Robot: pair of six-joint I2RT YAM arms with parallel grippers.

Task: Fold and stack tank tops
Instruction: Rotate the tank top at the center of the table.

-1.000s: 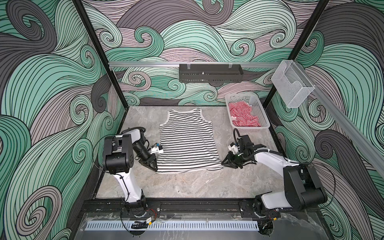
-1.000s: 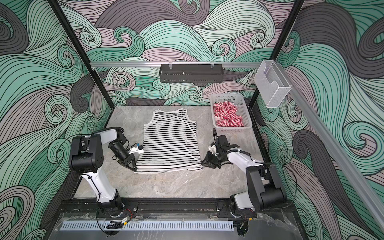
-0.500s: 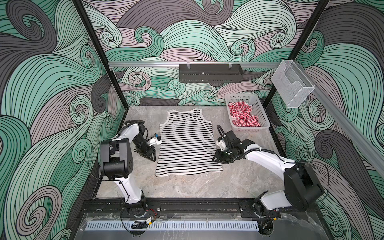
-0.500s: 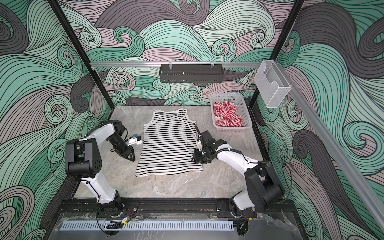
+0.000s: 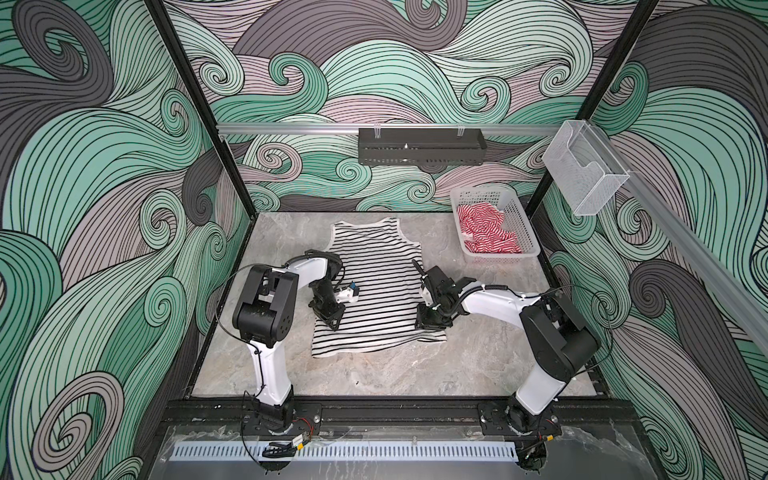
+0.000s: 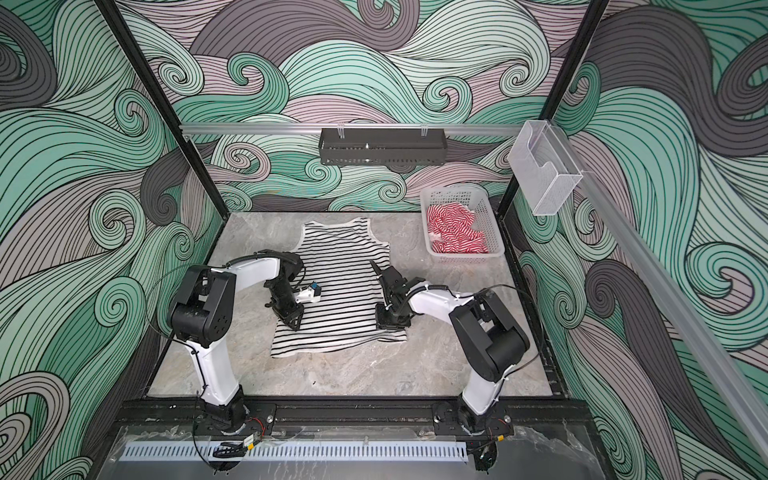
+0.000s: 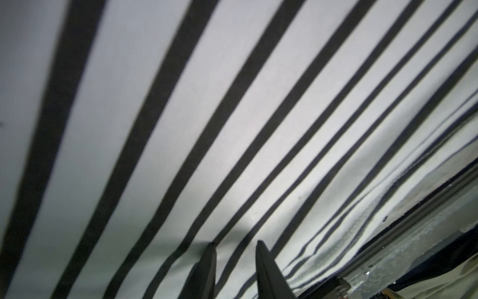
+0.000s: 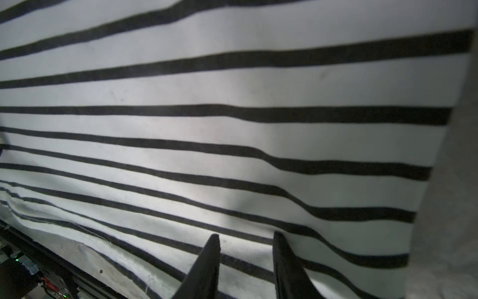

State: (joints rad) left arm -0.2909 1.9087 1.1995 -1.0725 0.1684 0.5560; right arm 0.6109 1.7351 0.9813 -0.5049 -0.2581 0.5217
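Middle top [image 5: 374, 286]: black and white stripes running left to right, white trim at neck and armholes.
Basket top [image 5: 486, 232]: red and white stripes, far right.
Basket [image 5: 524, 226]: white, patterned with small holes.
Table [image 5: 374, 374]: grey marble with pale veins.
Walls [image 5: 104, 208]: swirling waves in teal, mint, mauve and dark grey, lined in black.
Arms [image 5: 272, 365]: white links, black joints.
Shelf [image 5: 419, 147]: black.
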